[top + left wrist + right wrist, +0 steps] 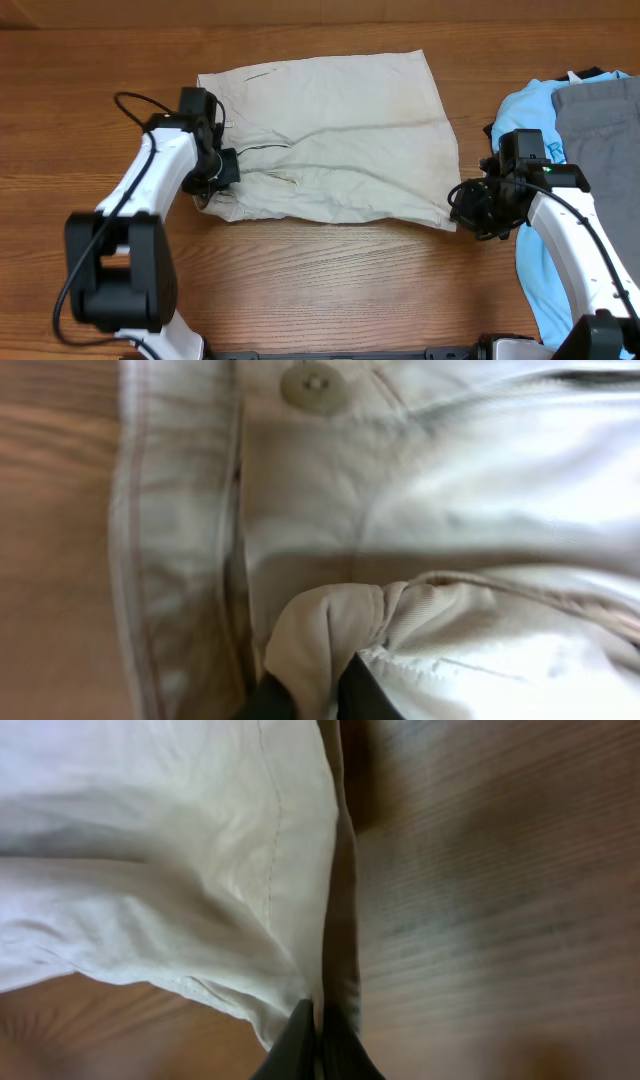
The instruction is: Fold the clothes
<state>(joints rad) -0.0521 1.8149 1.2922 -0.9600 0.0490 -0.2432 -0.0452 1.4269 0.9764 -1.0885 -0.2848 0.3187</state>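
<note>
The shorts point(330, 130) lie spread on the table point(320, 290). The left gripper point(218, 178) clamps the waistband end; the right gripper point(466, 205) clamps the hem corner. Judged step: fold 1. Next: lift both ends evenly.

beige shorts point(335, 130) lie spread on the table; waistband left

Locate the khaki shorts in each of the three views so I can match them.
Overhead: khaki shorts spread at centre, between both arms.
Left wrist: they fill most of the frame, button at top, fabric bunched in the left gripper.
Right wrist: upper left, hem corner pinched by the right gripper.
Shared landmark: wooden table bordering the shorts' edge.
</note>
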